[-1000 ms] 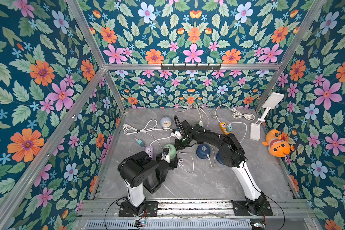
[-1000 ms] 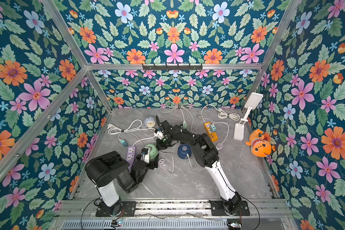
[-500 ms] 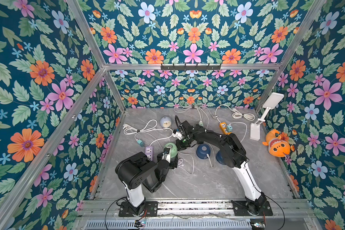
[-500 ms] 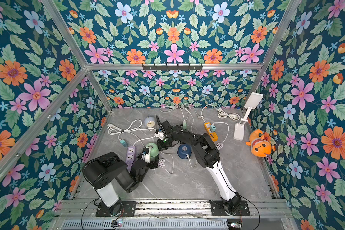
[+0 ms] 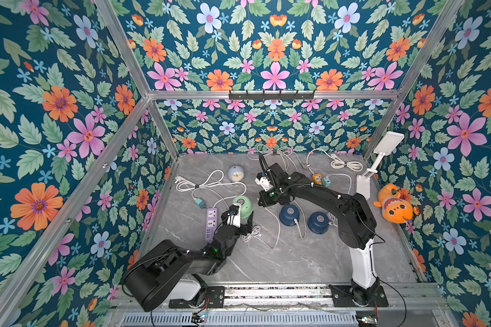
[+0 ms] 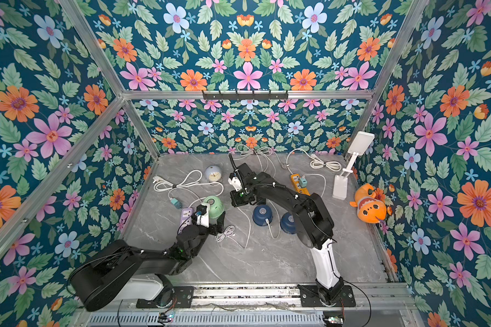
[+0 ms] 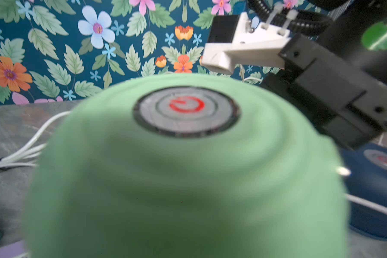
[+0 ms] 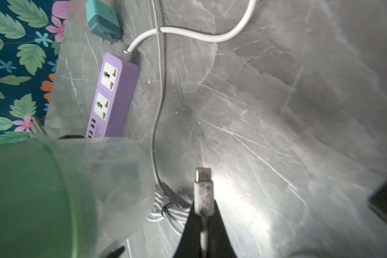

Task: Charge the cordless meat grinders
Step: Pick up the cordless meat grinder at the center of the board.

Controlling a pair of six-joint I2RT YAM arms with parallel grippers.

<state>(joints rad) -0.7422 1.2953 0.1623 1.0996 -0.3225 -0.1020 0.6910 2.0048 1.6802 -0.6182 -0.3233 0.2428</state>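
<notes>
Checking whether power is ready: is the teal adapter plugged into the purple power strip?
Unplugged. The teal adapter lies apart from the purple power strip, its prongs bare.

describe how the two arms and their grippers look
Both the left arm and right arm are black with a white lower link, green indicator lights and thin black cables. White camera mounts sit behind the black left gripper and right gripper.

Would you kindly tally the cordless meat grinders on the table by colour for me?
Navy blue meat grinders: 2
Mint green meat grinder: 1
Total: 3
</notes>
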